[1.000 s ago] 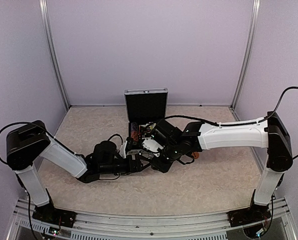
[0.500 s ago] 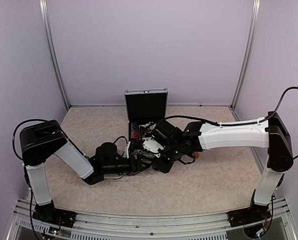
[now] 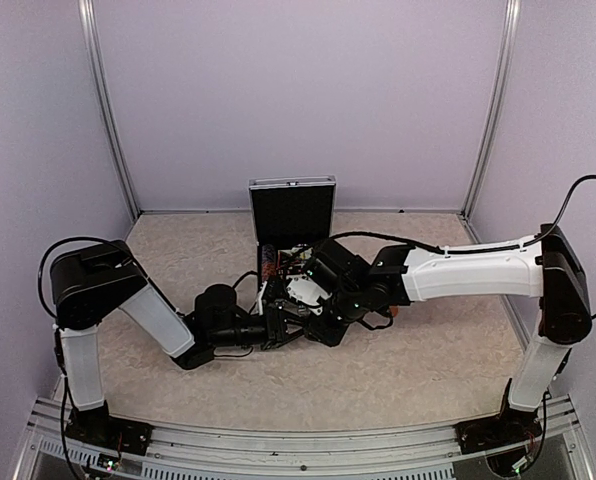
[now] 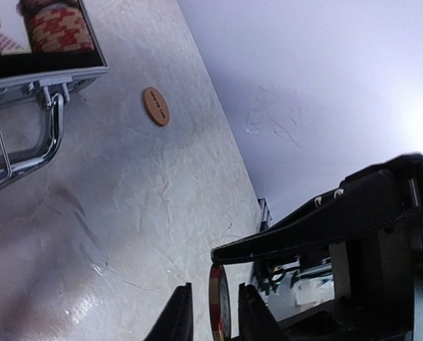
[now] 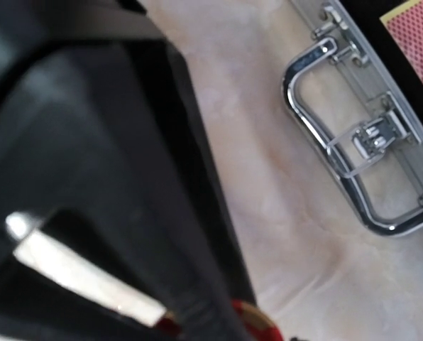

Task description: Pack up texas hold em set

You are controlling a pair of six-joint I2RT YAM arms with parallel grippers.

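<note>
Chip collection under way: the left gripper [image 4: 213, 318] brackets an edge-on chip [image 4: 219, 307] near the open case's [image 4: 48, 69] handle side — its grip, like the right gripper's [image 3: 314, 321], I cannot tell — next, a firm clamp and a lift into the case.

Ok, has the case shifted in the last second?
No. The case stands where it did, its raised lid at the same spot against the back wall.
</note>
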